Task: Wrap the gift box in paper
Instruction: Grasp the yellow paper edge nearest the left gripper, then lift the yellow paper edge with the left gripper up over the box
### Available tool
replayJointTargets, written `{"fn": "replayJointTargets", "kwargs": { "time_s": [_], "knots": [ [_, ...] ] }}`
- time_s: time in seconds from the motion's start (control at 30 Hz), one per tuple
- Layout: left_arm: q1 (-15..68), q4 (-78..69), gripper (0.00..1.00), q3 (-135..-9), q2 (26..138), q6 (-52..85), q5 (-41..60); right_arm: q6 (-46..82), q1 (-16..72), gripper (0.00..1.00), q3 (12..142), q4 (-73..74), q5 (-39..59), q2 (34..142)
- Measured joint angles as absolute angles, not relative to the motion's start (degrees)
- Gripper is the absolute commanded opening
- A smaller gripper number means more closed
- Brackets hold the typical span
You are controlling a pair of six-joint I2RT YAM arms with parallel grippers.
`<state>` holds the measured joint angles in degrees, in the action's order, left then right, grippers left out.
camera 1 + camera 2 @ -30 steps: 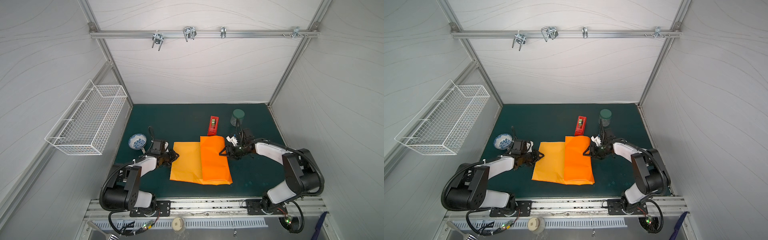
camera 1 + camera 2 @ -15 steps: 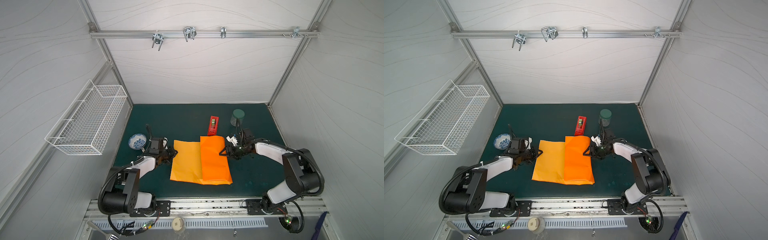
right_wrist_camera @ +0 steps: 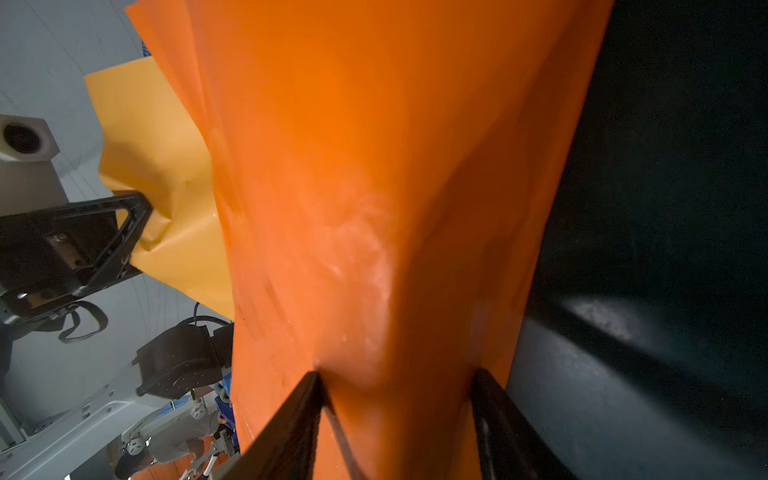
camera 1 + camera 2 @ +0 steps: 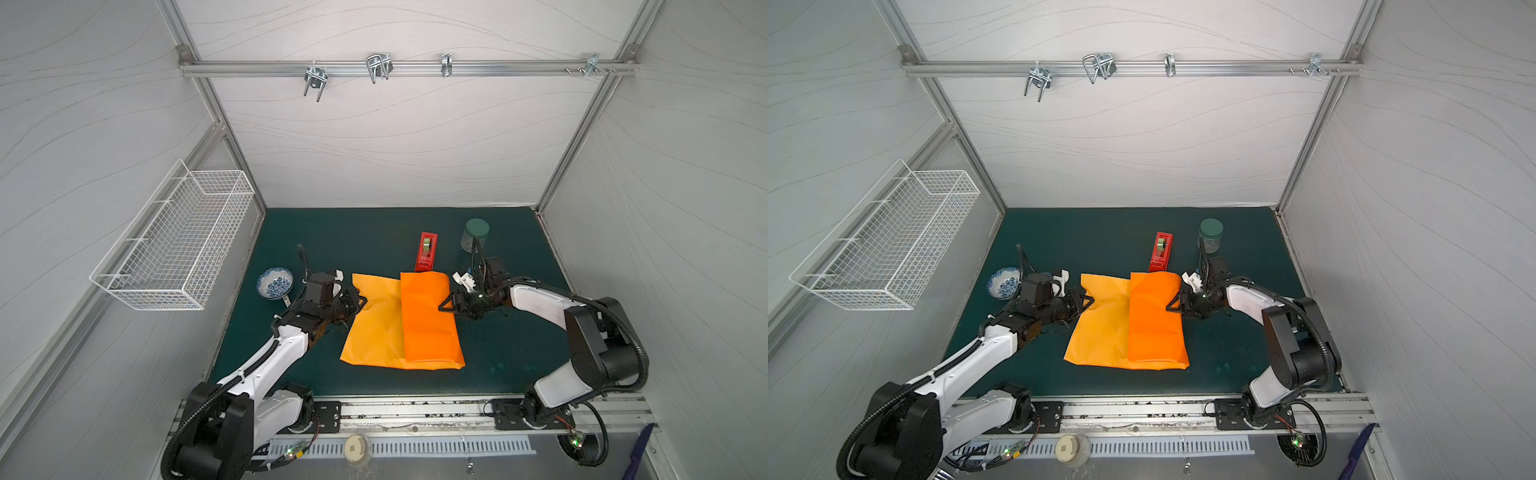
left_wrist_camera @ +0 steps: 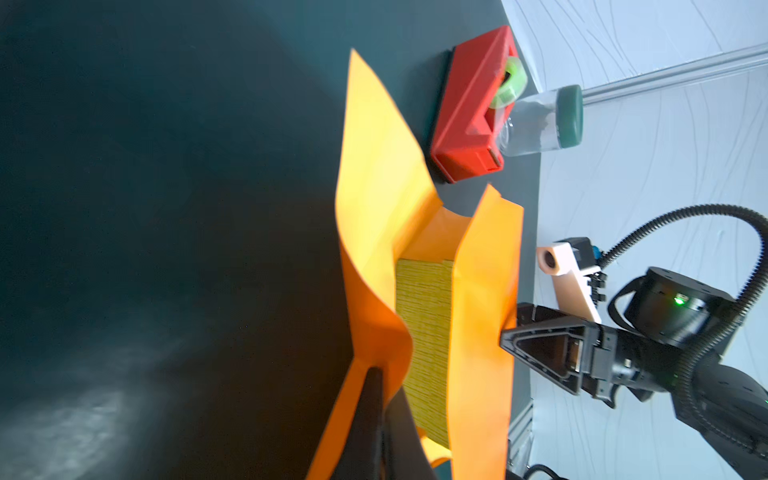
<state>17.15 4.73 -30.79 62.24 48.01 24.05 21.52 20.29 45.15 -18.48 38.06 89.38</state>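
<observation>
One paper (image 4: 399, 324), one gift box (image 5: 424, 332) inside, left gripper (image 4: 360, 300) clamped on paper — right gripper (image 4: 444, 305) half-spread, clasping it too.

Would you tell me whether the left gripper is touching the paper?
Touching: the left wrist view shows the left gripper shut on the paper, pinching its edge.

Lab cell: aluminium rails (image 4: 415, 68), white panels (image 4: 395, 145).

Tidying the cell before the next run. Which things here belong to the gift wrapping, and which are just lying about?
Job in hand: orange paper; gift box inside its fold; probably the red tape dispenser.
Lying about: blue-patterned bowl; green-lidded jar; wire basket on the wall.
</observation>
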Motion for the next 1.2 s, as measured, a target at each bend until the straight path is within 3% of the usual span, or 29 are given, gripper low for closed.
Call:
{"fn": "replayJointTargets", "kwargs": {
  "time_s": [0.23,0.4,0.7,1.2],
  "knots": [
    [24.21,11.86,0.06,-38.68,65.54,50.52,19.31,21.5,20.29,0.57,45.15,-18.5,38.06,89.38],
    [30.35,18.68,0.0,-46.78,70.48,49.91,14.02,21.5,20.29,0.56,45.15,-18.5,38.06,89.38],
    [40.73,30.52,0.0,-61.56,80.64,45.98,3.62,21.52,20.29,0.56,45.15,-18.48,38.06,89.36],
    [44.07,35.05,0.06,-65.14,84.38,44.62,0.47,21.52,20.32,0.56,45.15,-18.5,38.09,89.32]
  ]
}}
